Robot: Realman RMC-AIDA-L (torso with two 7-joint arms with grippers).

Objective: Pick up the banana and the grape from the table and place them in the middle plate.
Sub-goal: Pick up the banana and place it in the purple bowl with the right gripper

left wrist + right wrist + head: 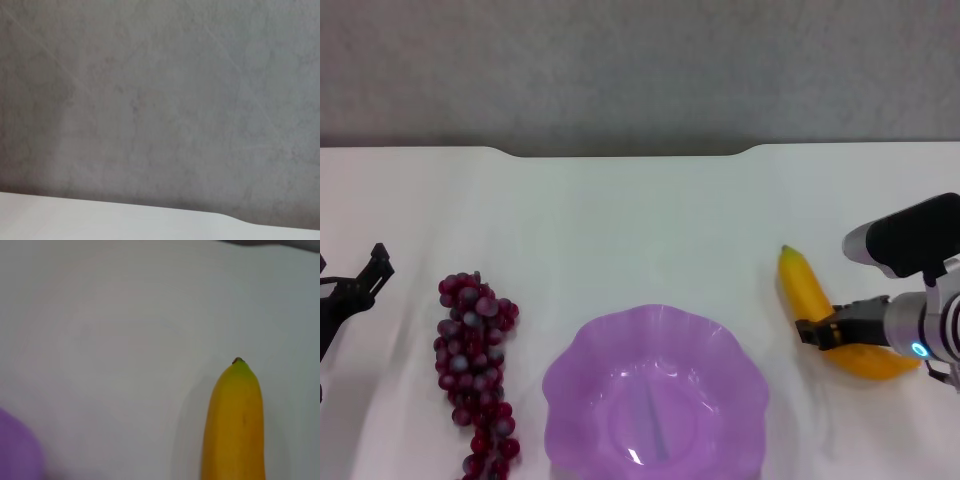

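The banana is held just above the white table at the right, its green-tipped end pointing away; it also shows in the right wrist view. My right gripper is closed on the banana's middle, reaching across it from the right. The bunch of dark red-purple grapes lies at the left of the table. The translucent purple plate sits at the front middle, between the two fruits, with nothing in it. My left gripper is open at the far left edge, apart from the grapes.
The table's dark notched far edge runs along a grey wall. A corner of the purple plate shows in the right wrist view. Bare table lies behind the plate.
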